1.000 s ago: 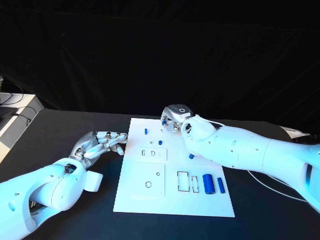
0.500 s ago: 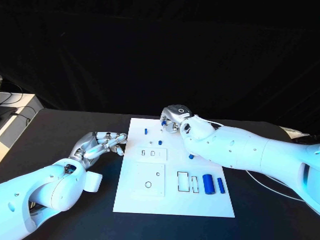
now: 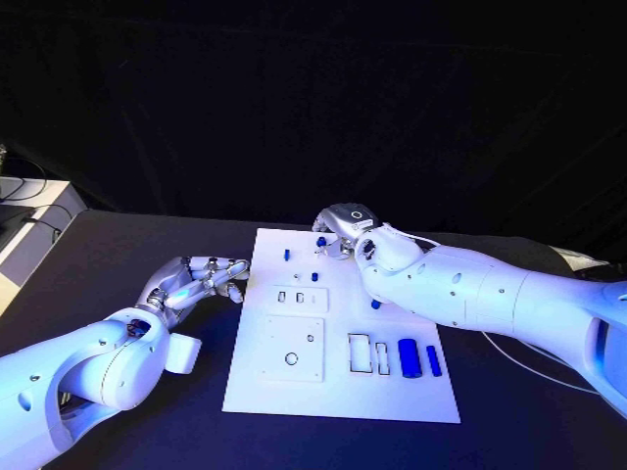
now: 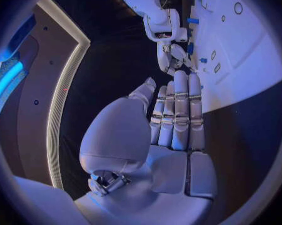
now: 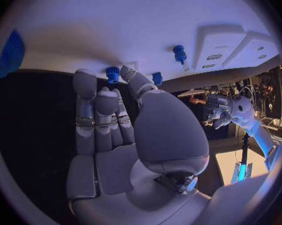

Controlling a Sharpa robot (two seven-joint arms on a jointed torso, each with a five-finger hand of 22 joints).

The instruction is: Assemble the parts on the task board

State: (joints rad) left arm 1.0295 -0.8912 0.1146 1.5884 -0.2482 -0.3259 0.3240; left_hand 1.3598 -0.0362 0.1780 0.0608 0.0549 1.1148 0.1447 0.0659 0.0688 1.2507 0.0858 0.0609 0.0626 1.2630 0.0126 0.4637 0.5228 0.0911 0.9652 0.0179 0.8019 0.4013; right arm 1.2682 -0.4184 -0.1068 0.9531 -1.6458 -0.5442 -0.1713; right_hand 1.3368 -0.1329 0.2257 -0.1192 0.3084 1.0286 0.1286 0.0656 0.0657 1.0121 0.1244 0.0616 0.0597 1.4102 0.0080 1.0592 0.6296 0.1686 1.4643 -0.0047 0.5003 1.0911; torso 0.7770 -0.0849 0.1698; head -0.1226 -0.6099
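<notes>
The white task board [image 3: 335, 392] lies in the middle of the black table. My right hand [image 3: 345, 229] reaches over the board's far edge, and its thumb and a finger are letting go of a small blue peg [image 3: 320, 241] [image 5: 113, 74] at the board. A second peg [image 3: 287, 257] [image 5: 180, 52] stands close by. Two blue cylinders [image 3: 409, 358] lie near the right side, beside two empty slots [image 3: 359, 352]. Small blue pieces [image 3: 376, 305] sit mid-board. My left hand [image 3: 198, 279] [image 4: 175, 115] hovers left of the board, fingers straight, holding nothing. The left wrist view shows the right hand [image 4: 169, 32] over the board [image 4: 241, 50].
A pale cabinet [image 3: 17, 245] stands off the table's left edge. A thin white cable [image 3: 525, 357] runs along the table under my right arm. Two raised white blocks [image 3: 298, 298] with holes sit on the board's left half.
My right hand has shifted slightly at the board's far edge, so a little more of the blue peg shows under its fingers. The left hand has stayed put.
</notes>
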